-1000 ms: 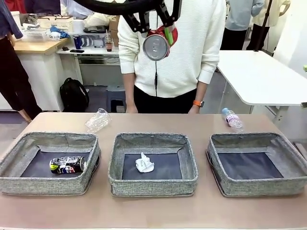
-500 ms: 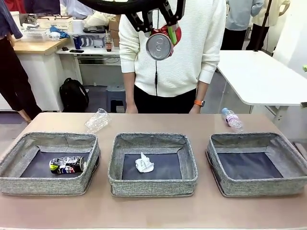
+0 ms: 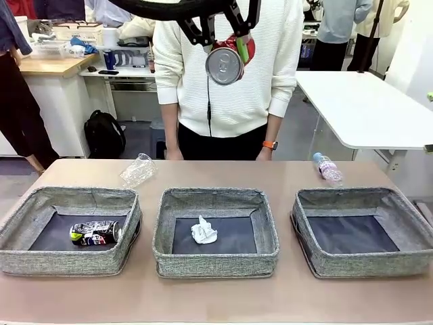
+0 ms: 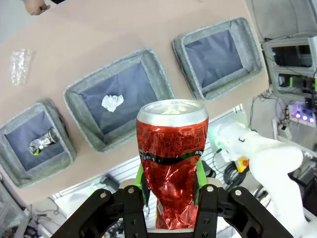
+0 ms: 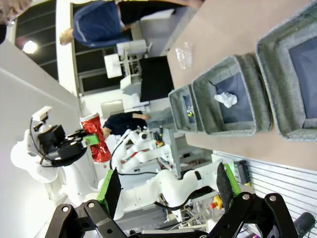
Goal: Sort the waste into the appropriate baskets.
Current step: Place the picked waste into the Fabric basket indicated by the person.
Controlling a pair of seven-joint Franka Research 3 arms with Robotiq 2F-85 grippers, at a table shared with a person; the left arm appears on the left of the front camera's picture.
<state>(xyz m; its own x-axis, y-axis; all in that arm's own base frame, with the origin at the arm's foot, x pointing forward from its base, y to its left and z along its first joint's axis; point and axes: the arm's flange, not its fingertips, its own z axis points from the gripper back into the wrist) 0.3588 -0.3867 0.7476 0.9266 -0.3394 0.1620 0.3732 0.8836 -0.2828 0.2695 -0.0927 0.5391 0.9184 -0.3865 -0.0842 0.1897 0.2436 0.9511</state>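
High above the table's far side, my left gripper [image 3: 225,49] is shut on a dented red can [image 3: 224,62]. The left wrist view shows that red can [image 4: 172,153] upright between the green pads [image 4: 144,183], far above three grey baskets. A dark multicoloured can [image 3: 95,233] lies in the left basket [image 3: 67,263]. A white paper ball [image 3: 203,230] lies in the middle basket [image 3: 215,263]. Nothing lies in the right basket [image 3: 365,264]. A clear plastic container [image 3: 138,169] and a pink-labelled bottle [image 3: 327,168] lie on the table behind the baskets. My right gripper [image 5: 167,188] is open with nothing in it.
A person in a white sweater [image 3: 230,88] stands at the far edge, hands hanging by the table. A white side table [image 3: 365,108] is at the back right. Bare tabletop [image 3: 216,298] runs in front of the baskets.
The left gripper has held the red can almost still. The person has stepped a little to the left. Things on the table have stayed put.
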